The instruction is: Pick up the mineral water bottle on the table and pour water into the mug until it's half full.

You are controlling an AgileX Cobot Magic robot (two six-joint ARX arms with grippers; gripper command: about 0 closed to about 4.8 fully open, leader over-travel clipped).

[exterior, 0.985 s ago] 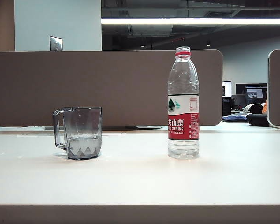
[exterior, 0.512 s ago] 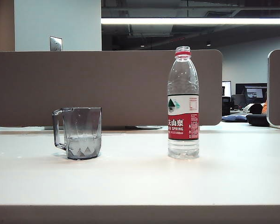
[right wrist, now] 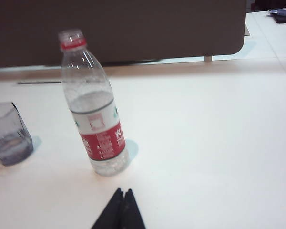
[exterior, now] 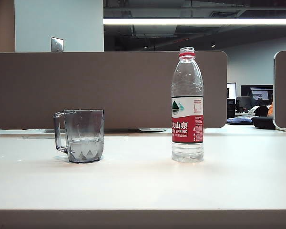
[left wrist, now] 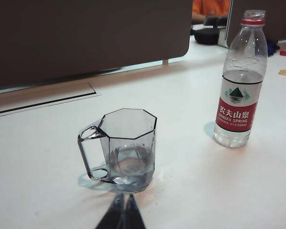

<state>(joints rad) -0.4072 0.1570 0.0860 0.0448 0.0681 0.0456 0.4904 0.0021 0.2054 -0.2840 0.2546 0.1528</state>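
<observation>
Smoky grey, see-through mug (exterior: 79, 136) with faceted base, clear colourless water (left wrist: 129, 161) low inside. Clear mineral water bottle (exterior: 187, 105), red neck ring, label white above and red below, green mountains at the label's 10 o'clock, white Chinese characters on the red band. Broad white table (exterior: 143, 181), dark edge along 6 o'clock. Dull brown partition (exterior: 124, 88) behind, at 12 o'clock. Black left gripper (left wrist: 122, 213), fingers pressed together, near the mug's base. Black right gripper (right wrist: 120, 210), likewise closed to a point, near the bottle's foot.
</observation>
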